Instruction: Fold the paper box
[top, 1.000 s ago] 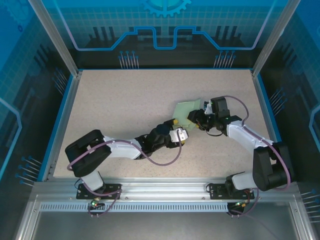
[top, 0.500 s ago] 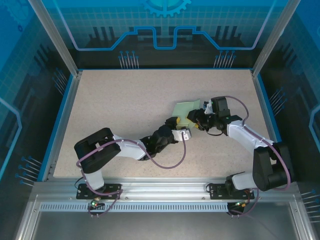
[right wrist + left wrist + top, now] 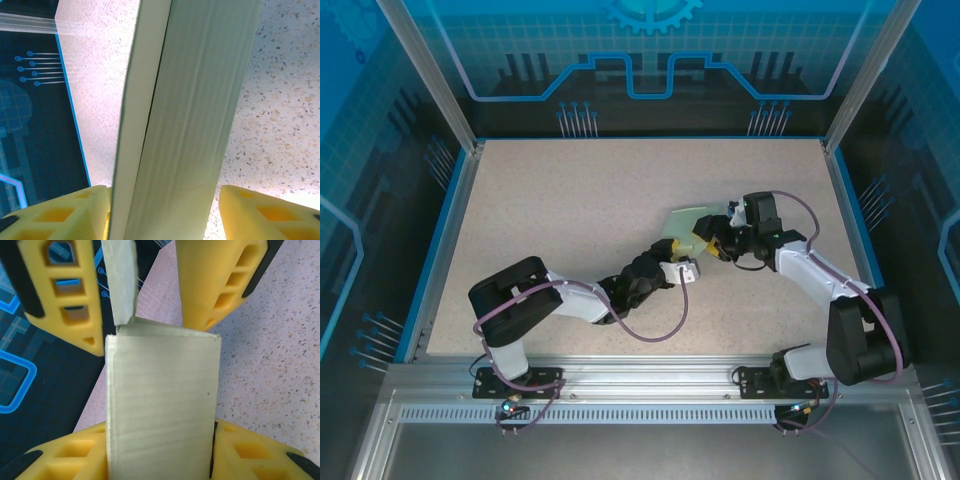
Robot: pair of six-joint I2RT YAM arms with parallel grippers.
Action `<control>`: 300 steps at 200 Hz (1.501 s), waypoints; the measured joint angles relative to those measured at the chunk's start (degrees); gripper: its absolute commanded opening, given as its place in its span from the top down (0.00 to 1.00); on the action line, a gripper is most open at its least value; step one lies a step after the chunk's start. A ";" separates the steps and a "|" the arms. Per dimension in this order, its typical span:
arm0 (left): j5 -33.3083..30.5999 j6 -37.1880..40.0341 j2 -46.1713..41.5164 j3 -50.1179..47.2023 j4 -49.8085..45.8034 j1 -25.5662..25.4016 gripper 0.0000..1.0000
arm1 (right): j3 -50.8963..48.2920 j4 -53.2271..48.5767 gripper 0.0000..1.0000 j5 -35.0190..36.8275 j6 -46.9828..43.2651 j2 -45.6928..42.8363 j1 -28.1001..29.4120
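"Go on, where was the pale mint-green, thin-card paper box (image 3: 688,222) at that moment?"

"Right of centre on the speckled beige tabletop (image 3: 570,220), hemmed in by the two black-and-white arms! The left hand (image 3: 677,250) was at its near side and the right hand (image 3: 712,243) at its right."

"And how far along was the fold?"

"About midway, I'd have judged. From the left wrist the card stood as a creased panel with a squared edge, so at least one wall was formed. But a narrow flap (image 3: 120,280) stuck up loose above it, not tucked in, and from above a flat part of the sheet lay spread toward the far side. The rest of the walls wanted raising, and the flaps wanted closing."

"Were the hands gripping it?"

"The left hand's yellow fingers (image 3: 60,460) flanked that panel closely on both sides, but whether they were pinching it or merely hugging it, I could not tell. The right hand's fingers (image 3: 260,210) straddled the card too, spread a touch wider than it, with a sliver of tabletop showing beside one of them. That looked like no clamp to me."

"Give me the count!"

"One paper box. Two arms and two hands with two yellow fingers each, so four fingers crowded round one sheet. From the left wrist, all four were in sight at once, two below the panel and two above."
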 measured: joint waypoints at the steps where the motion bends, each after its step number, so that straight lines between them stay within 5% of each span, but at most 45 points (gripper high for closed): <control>1: 0.00 -0.02 0.00 -0.02 0.02 0.00 0.64 | 0.02 -0.04 0.34 0.04 0.04 -0.04 -0.02; 54: 2.14 -8.22 -2.49 -1.75 -4.09 1.79 0.67 | 2.16 -4.90 0.28 3.10 -5.53 -4.63 -1.77; 101: 12.87 -22.93 -12.96 -3.58 -12.92 9.38 0.68 | 5.84 -5.03 0.28 5.62 -24.04 -10.64 -2.43; 137: 24.06 -32.30 -18.86 -4.11 -17.33 16.15 0.69 | 10.73 -4.85 0.30 0.07 -42.82 -4.11 -4.68; 189: 35.98 -39.91 -19.87 -4.11 -18.67 19.37 0.68 | 17.57 -8.20 0.30 -2.89 -61.27 3.61 -4.68; 236: 41.42 -42.10 -15.37 -4.09 -15.39 20.00 0.69 | 21.97 -13.75 0.31 5.81 -64.54 6.32 -1.90; 300: 42.34 -43.08 -10.71 -4.09 -9.97 20.00 0.66 | 23.91 -20.28 0.31 13.73 -55.93 7.52 -1.79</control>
